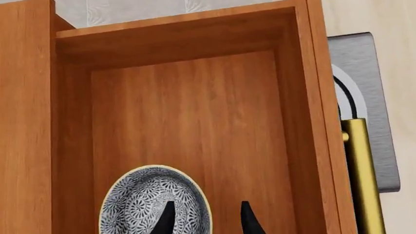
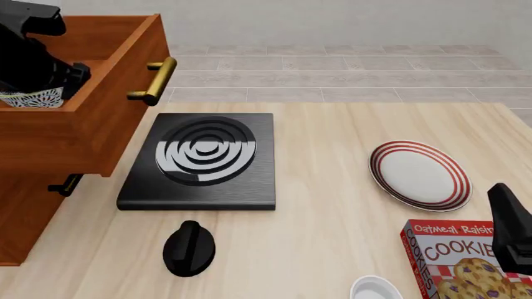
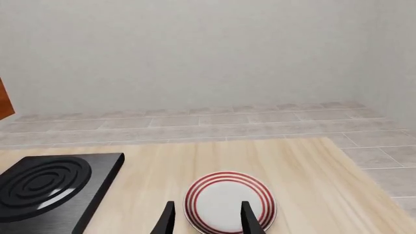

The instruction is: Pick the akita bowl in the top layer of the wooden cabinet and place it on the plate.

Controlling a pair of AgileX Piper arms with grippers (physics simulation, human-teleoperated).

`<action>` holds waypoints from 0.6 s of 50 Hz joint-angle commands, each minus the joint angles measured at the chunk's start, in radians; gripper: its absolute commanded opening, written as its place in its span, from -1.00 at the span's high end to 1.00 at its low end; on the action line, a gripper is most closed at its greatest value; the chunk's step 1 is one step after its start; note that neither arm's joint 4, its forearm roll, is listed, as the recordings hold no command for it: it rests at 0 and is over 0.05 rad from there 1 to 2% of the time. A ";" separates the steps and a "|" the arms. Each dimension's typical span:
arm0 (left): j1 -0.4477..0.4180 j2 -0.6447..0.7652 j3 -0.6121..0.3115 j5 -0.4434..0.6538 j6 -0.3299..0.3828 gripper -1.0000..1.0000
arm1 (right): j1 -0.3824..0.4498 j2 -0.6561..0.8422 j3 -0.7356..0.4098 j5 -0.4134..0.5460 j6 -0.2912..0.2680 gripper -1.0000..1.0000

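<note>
Left wrist view: left end effector [image 1: 204, 222] inside the pulled-out top layer [image 1: 195, 122], fingers apart, one over the akita bowl [image 1: 155, 202], the other outside its rim; not gripping. Front view: wooden cabinet [image 2: 33, 205] at the surface's [image 2: 332, 187] left edge; bowl's patterned side peeks from the drawer; plate [image 2: 420, 174] toward the right edge; stove [image 2: 202, 161] between. Right wrist view: right end effector [image 3: 206, 219] spread, empty, above the plate.

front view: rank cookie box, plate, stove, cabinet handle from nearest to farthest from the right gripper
From the right gripper, at the lower right edge:
1. Cookie box, right beside it.
2. Plate, just ahead, to its left.
3. Stove, mid-table, left.
4. Cabinet handle, far left on the open top drawer.
</note>
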 commanded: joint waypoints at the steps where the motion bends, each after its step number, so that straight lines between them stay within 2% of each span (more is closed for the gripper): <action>1: -0.001 -0.001 0.022 -0.015 -0.009 -1.00 | 0.000 0.006 0.000 -0.006 0.000 -1.00; 14: -0.009 -0.005 0.034 -0.024 -0.014 -1.00 | 0.000 -0.002 0.000 0.002 0.000 -1.00; 15: -0.004 -0.008 0.032 -0.029 -0.005 1.00 | 0.001 -0.004 0.000 0.003 0.000 -1.00; 16: -0.002 -0.015 0.033 -0.034 0.015 1.00 | 0.001 -0.003 0.001 0.002 0.000 -1.00; 30: 0.003 -0.013 0.021 -0.031 0.009 1.00 | 0.000 -0.019 0.001 0.017 0.002 -1.00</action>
